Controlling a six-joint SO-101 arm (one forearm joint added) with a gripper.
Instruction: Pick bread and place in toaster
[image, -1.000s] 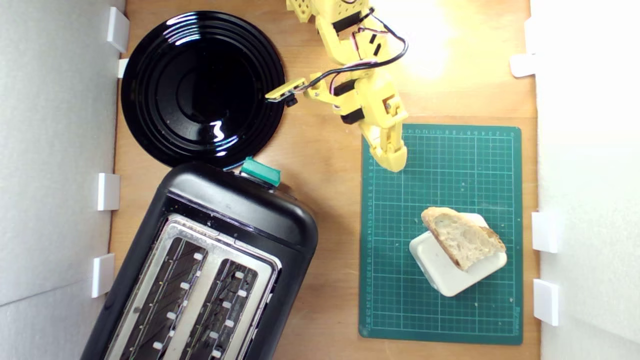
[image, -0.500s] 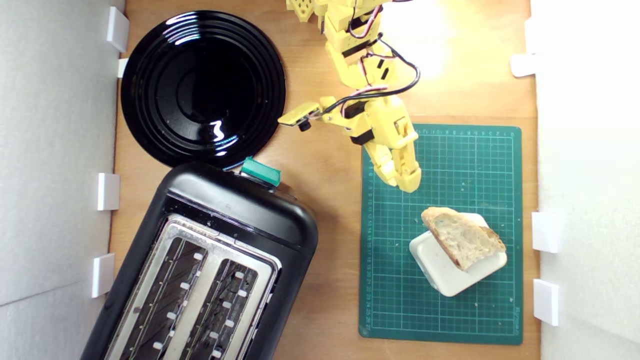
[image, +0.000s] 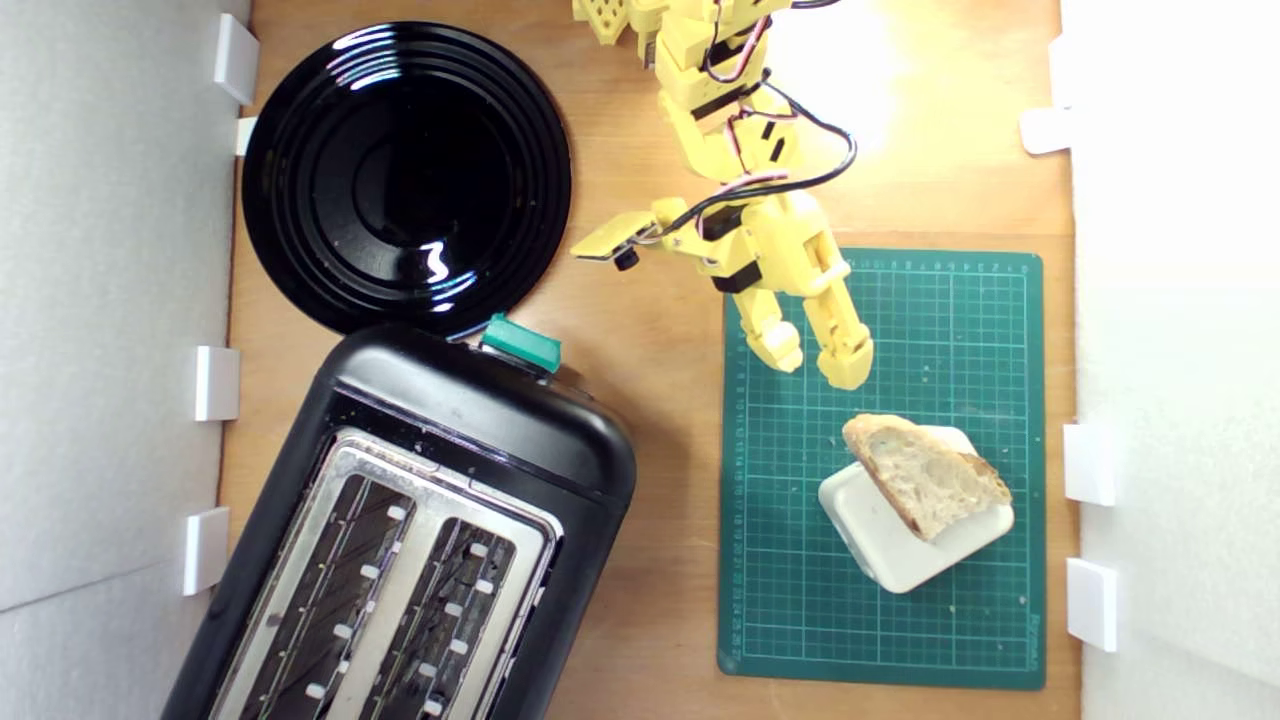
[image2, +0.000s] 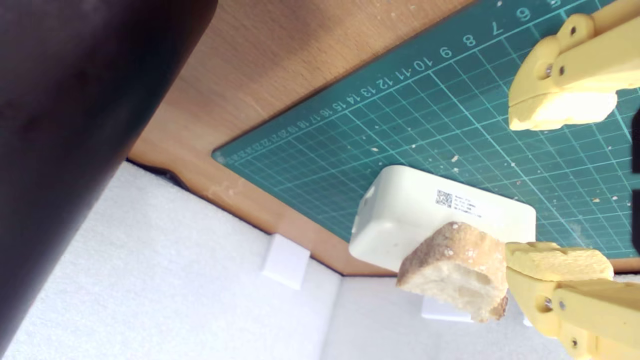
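The bread (image: 928, 477), a wedge of holey pale crumb with tan crust, lies tilted on a rounded white block (image: 915, 522) on the green cutting mat (image: 880, 620). My yellow gripper (image: 815, 365) hovers open over the mat's far part, a short way from the bread's crust end, holding nothing. In the wrist view the bread (image2: 457, 270) and the white block (image2: 440, 215) sit ahead of the gripper (image2: 557, 187), whose fingertips (image2: 560, 110) stand wide apart. The black toaster (image: 420, 540) with silver top and green lever knob (image: 520, 343) fills the exterior view's lower left; both slots are bare.
A glossy round black plate (image: 405, 175) lies beyond the toaster on the wooden table (image: 660, 380). White foam walls (image: 110, 300) with small white brackets (image: 216, 383) line both sides. The toaster's dark side (image2: 65, 125) fills part of the wrist view.
The arm has reached further over the mat toward the bread, and the gripper's fingers, shut together a second ago, have spread open.
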